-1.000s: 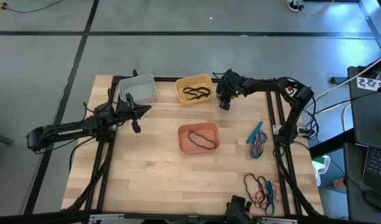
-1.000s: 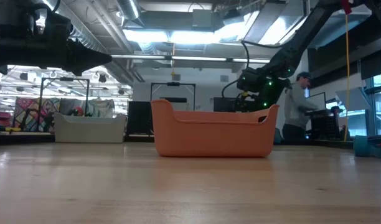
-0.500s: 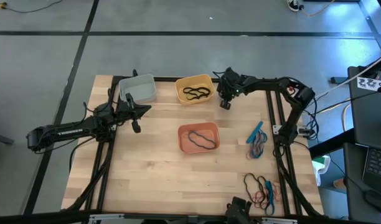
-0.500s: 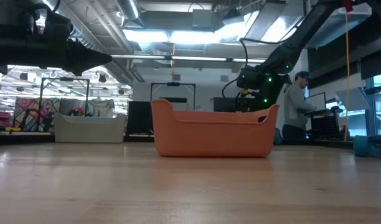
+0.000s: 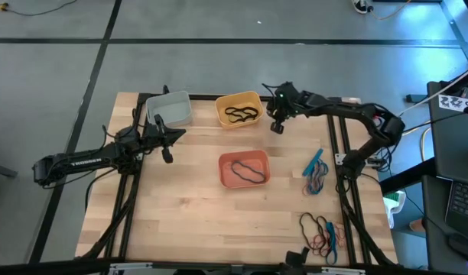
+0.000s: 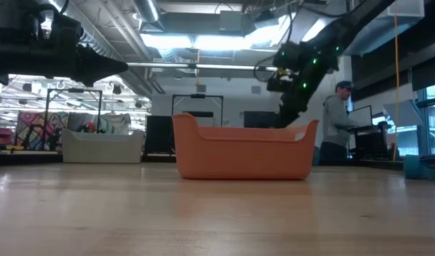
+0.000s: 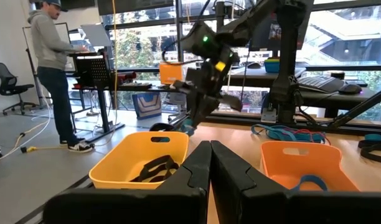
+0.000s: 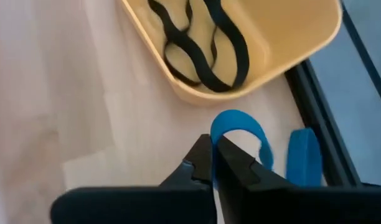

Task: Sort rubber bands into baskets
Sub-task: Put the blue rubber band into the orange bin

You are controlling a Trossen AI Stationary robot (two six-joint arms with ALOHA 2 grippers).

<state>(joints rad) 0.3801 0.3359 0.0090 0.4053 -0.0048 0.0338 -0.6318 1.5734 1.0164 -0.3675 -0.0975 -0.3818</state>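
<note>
The right gripper (image 8: 213,163) is seen with its jaws closed on a blue rubber band (image 8: 239,127), whose loop stands out beyond the tips. In the high view the right gripper (image 5: 276,127) hangs just beside the right-hand end of the yellow basket (image 5: 253,100), above the table (image 5: 188,214) near its far edge. A second blue band (image 8: 303,149) lies on the table just beside the held one.

The relation governing the coming move is judged to be this: the held blue band is at the far right of the basket row, while the pale grey basket (image 5: 180,99), which appears empty, lies at the far left, beyond the yellow one. The yellow basket's long axis runs across the table. The left gripper (image 5: 167,155) is nearer to the grey basket; its jaws are pressed together and nothing is held.

Container contents are recorded as follows. Black bands (image 5: 242,114) are held in the yellow basket. In the salmon basket (image 5: 225,180), nearer the table's middle, a dark loop (image 5: 248,169) is seen from above, while the left wrist view shows a blue band (image 7: 310,181) inside it. Which basket is meant for blue cannot be settled from this alone.

Unsorted bands remain on the right side: a blue and mixed cluster (image 5: 316,177), and a red, black and blue pile (image 5: 322,233) near the front right corner.
</note>
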